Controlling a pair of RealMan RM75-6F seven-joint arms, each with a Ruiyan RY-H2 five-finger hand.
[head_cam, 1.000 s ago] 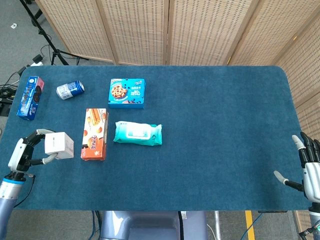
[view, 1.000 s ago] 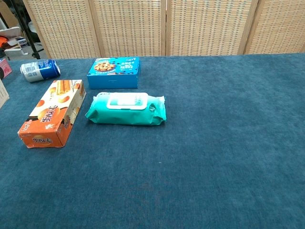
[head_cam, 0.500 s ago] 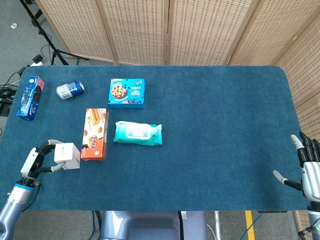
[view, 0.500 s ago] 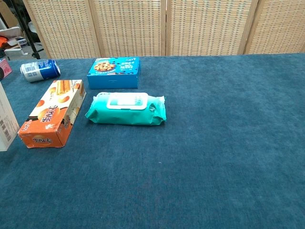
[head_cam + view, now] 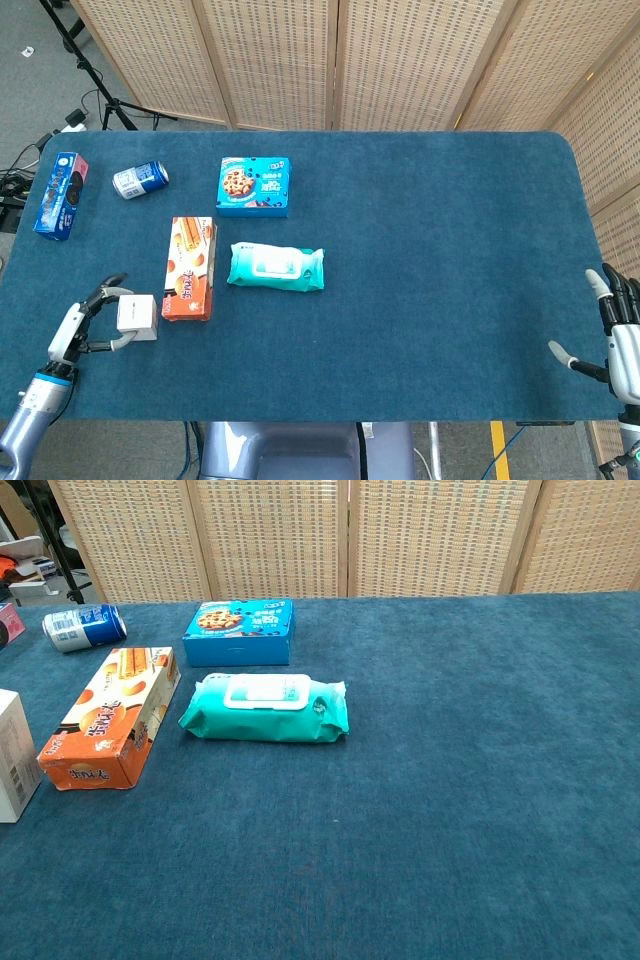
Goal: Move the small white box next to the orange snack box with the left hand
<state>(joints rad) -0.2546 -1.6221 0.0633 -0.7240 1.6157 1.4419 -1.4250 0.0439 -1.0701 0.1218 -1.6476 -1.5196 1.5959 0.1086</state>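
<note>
The small white box (image 5: 137, 317) stands on the blue table, just left of the orange snack box (image 5: 190, 268), near that box's front end. The chest view shows the white box (image 5: 15, 756) at its left edge, set down close beside the orange snack box (image 5: 110, 715). My left hand (image 5: 85, 325) sits just left of the white box with its fingers spread around it. The upper fingers (image 5: 112, 284) stand off the box, and the thumb reaches its lower corner. My right hand (image 5: 620, 340) hangs past the table's right front corner, fingers spread, holding nothing.
A teal wipes pack (image 5: 276, 267) lies right of the orange box, with a blue cookie box (image 5: 254, 186) behind it. A drink can (image 5: 140, 179) and a long blue biscuit box (image 5: 60, 194) lie at the far left. The table edge (image 5: 120, 418) runs just in front of my left hand.
My left hand has lowered the white box to the table beside the orange box's front end. Its fingers have since opened away from the box. The right hand has stayed put.
</note>
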